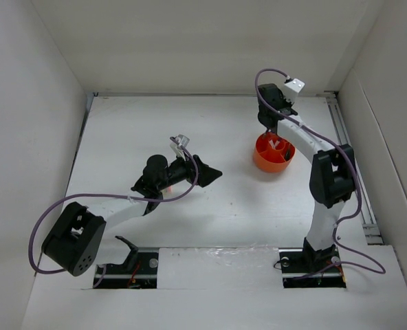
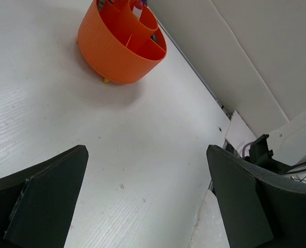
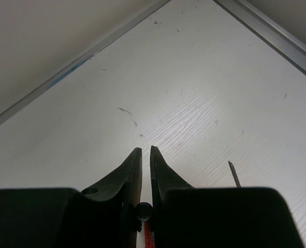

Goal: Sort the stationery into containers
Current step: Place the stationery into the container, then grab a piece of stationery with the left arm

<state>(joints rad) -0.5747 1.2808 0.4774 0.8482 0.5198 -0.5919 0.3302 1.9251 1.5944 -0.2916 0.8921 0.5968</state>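
Note:
The round orange tub [image 1: 273, 154] with inner dividers stands right of centre on the table. It also shows in the left wrist view [image 2: 122, 44], with a few stationery items [image 2: 137, 7] standing in it. My right gripper [image 1: 267, 129] hangs over the tub's far rim. In the right wrist view its jaws [image 3: 146, 150] are almost together, shut on a thin pen with a round black end [image 3: 144, 211] and red below. My left gripper [image 1: 208, 172] is open and empty above bare table left of the tub, with its fingers [image 2: 44, 201] spread wide.
White walls enclose the table on the left, back and right. A metal rail [image 1: 351, 158] runs along the right edge and also shows in the right wrist view [image 3: 266, 26]. A thin dark tip [image 3: 234, 173] pokes up beside my right gripper.

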